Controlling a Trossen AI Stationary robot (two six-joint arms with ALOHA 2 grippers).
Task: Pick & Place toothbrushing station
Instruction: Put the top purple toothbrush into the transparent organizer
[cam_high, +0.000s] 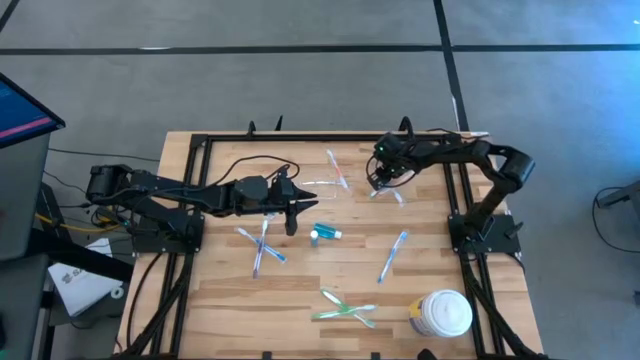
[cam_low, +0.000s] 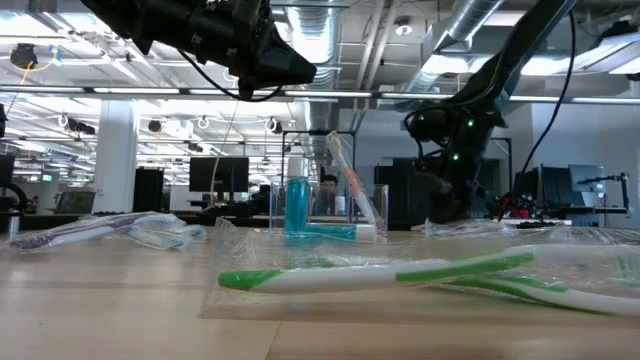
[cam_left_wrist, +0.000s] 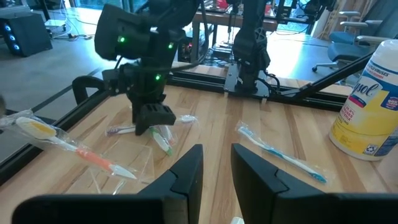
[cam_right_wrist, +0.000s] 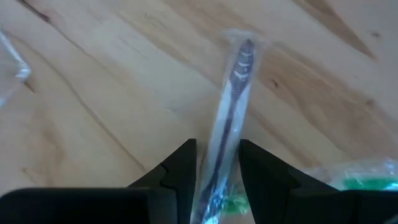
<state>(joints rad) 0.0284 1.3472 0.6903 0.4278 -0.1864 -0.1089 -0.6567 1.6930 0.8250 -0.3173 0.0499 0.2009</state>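
Several wrapped toothbrushes lie scattered on the wooden table. My right gripper (cam_high: 383, 182) points steeply down at the far right, its fingers open on either side of a grey-purple wrapped toothbrush (cam_right_wrist: 233, 93) that lies flat on the table (cam_left_wrist: 118, 130), beside a green one (cam_left_wrist: 163, 140). My left gripper (cam_high: 292, 220) hovers open and empty over the table's middle (cam_left_wrist: 216, 152). The teal tube (cam_high: 326, 233) lies just right of it. In the low view an orange-and-white brush (cam_low: 345, 180) leans in the clear holder (cam_low: 378, 205) behind the tube. My right gripper comes from above, with its fingers (cam_right_wrist: 180, 165) along both sides of the grey-purple toothbrush's shaft (cam_right_wrist: 224, 140). The brush runs lengthwise through the gap and lies on the table. Whether the fingers touch it, I cannot tell.
A white lidded jar (cam_high: 442, 313) stands at the near right corner. A blue brush (cam_high: 392, 256), a crossed green pair (cam_high: 345, 308) and a crossed blue-purple pair (cam_high: 260, 245) lie on the near half. A black frame (cam_high: 200, 140) rims the table.
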